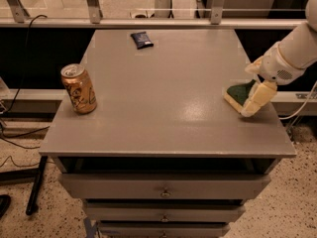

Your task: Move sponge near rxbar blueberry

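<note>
The sponge point(238, 92), dark green on top over pale yellow foam, lies near the right edge of the grey table point(163, 83). My cream-coloured gripper point(256, 101) comes in from the right and sits low over the sponge's right end, covering part of it. The rxbar blueberry point(141, 39), a small dark navy wrapper, lies flat at the far edge of the table, left of centre, well away from the sponge and the gripper.
A gold-orange drink can point(78, 89) stands upright near the table's left edge. Drawers point(163, 185) sit below the tabletop at the front. A metal railing point(158, 9) runs behind the table. Cables lie on the floor at the left.
</note>
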Controlling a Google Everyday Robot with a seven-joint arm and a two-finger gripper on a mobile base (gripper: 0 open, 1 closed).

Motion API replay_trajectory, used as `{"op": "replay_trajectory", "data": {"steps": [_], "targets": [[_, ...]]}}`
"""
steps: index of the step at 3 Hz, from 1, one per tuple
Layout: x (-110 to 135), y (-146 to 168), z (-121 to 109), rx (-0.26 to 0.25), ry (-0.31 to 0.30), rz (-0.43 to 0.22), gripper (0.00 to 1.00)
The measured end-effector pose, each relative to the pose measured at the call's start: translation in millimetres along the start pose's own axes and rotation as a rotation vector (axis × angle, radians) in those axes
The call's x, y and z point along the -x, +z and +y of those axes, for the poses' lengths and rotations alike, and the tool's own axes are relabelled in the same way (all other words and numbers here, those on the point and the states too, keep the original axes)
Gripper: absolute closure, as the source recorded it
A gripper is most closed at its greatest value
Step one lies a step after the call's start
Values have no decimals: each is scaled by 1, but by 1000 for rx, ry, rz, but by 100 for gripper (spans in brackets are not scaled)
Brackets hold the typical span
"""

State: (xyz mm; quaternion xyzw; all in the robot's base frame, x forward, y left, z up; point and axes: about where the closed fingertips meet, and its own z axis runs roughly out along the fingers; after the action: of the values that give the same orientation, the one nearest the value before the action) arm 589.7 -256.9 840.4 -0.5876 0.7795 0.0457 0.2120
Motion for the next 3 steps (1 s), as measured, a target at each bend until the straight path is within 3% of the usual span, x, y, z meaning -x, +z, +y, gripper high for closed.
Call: {"op": "replay_trajectory", "data": {"steps": [1, 2, 3], "targets": [[-5, 9, -6, 26, 26, 7, 40], [7, -4, -15, 9, 14, -17, 63], [39, -42, -26, -51, -45, -51, 86]]}}
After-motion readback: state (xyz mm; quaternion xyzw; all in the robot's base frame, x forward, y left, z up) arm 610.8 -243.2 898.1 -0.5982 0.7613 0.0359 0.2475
